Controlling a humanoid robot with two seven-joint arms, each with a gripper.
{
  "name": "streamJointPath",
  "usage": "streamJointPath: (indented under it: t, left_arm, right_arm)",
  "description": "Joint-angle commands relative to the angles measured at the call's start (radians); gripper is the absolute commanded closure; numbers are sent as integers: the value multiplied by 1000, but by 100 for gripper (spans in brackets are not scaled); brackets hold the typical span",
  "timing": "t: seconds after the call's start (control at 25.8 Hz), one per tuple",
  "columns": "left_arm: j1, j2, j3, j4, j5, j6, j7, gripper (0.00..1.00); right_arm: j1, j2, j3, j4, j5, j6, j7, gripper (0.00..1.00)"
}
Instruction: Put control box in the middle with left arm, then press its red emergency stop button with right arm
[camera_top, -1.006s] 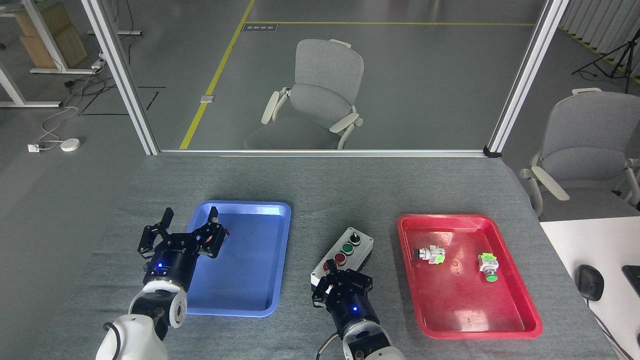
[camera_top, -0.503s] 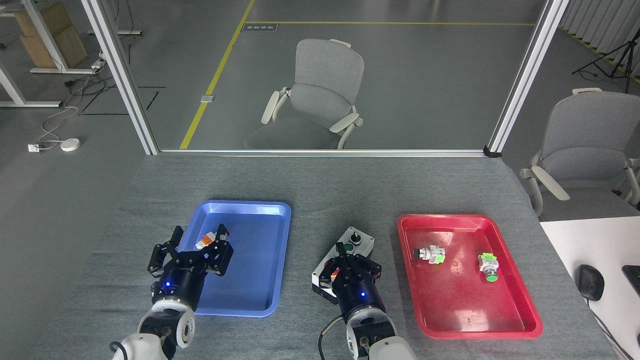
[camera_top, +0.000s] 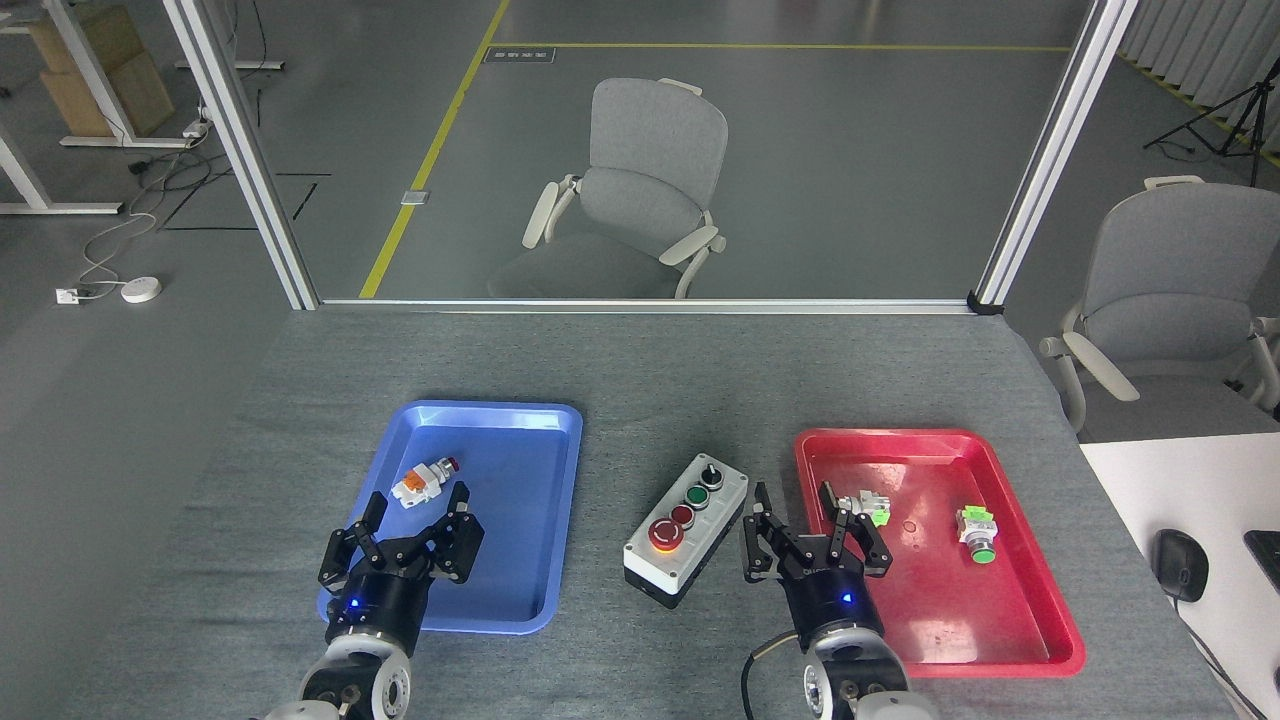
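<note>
- Left gripper (camera_top: 411, 507): black two-finger unit, jaws standing wide with nothing between them, hovering over the near left part of the shallow blue plastic tray (camera_top: 545, 470).
- Small white-bodied push-button part with orange block and red cap (camera_top: 423, 481): lying in the blue tray, just beyond the left jaws.
- Long rectangular control box, light grey top on black base (camera_top: 688, 528): sitting on the grey table (camera_top: 640, 370) between the two trays, well right of the left jaws and just left of the right jaws; large red emergency stop button (camera_top: 666, 534) at its near end, uncovered.
- Right gripper (camera_top: 801, 500): jaws spread wide, holding nothing, hanging over the near left rim of the shallow red plastic tray (camera_top: 1000, 540).
- Risk, as judged: whether the stop button is already pressed cannot be told; a fresh press with open fingers could be straddling the cap, or nudging the loose box sideways.
</note>
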Motion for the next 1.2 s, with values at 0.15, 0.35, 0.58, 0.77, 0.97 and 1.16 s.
streamJointPath:
  t: [0.15,0.35,0.58,0.77,0.97,1.16]
  left_arm:
    - [0,-1,1,1,2,1,0,1]
    - [0,-1,1,1,2,1,0,1]
    - [0,-1,0,1,2,1,2,1]
    - [0,-1,1,1,2,1,0,1]
    - [0,-1,0,1,2,1,0,1]
    - [2,-1,0,1,2,1,0,1]
  right_arm:
    - [104,-59,-183,-23,-12,-148,-44,2]
    - [154,-67,-326,-22,-20,-264,-61,2]
    - [191,-76,-412,-23,-31,-337,-86,2]
    - [185,-110,-433,-25,-32,-343,-92,2]
    - [176,-128,-435,-79,-32,-343,-81,2]
    - [174,-111,-439,-152,-34,-329,-20,2]
